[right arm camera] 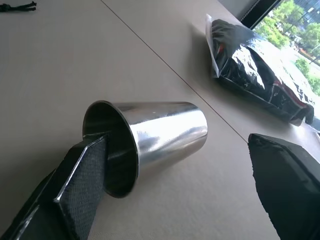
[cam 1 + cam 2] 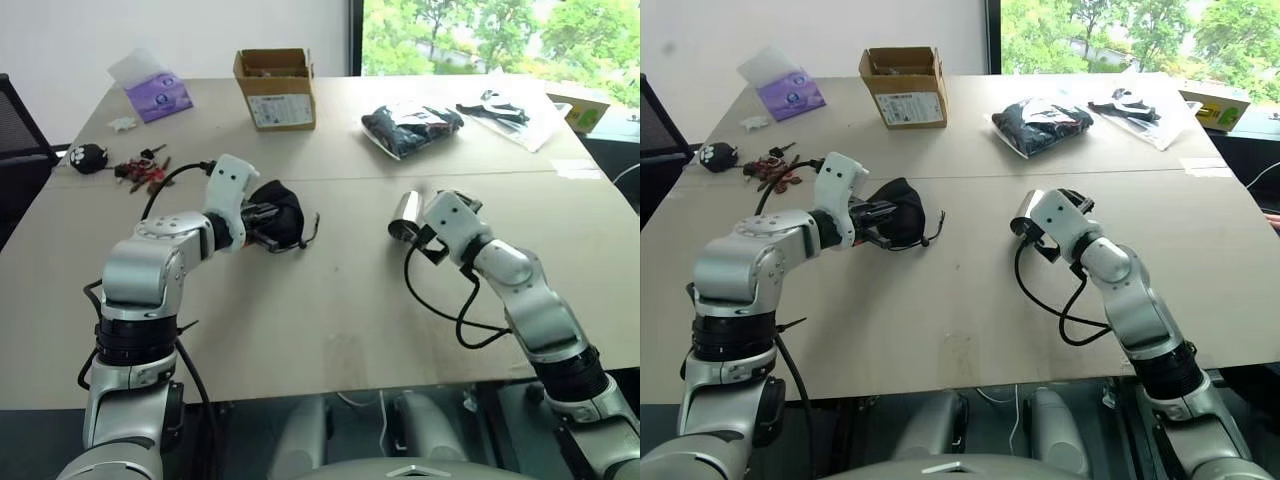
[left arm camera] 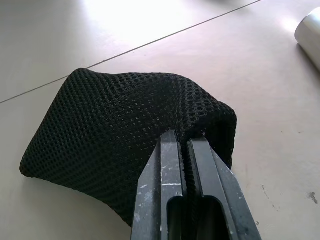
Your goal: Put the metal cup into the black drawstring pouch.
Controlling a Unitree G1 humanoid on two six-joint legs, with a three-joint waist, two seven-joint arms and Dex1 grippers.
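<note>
The black drawstring pouch is soft mesh fabric, held just above the table left of centre. My left gripper is shut on a fold of it, and its thin cord trails to the right. The metal cup, shiny and tapered, lies on its side on the table right of centre, its mouth towards my right gripper. That gripper is open around the cup: one finger reaches into the mouth, the other finger stands apart on the cup's outer side.
A cardboard box stands at the back centre, with a purple tissue pack to its left. A clear bag of black items and another plastic bag lie back right. Keys and small trinkets sit at the left.
</note>
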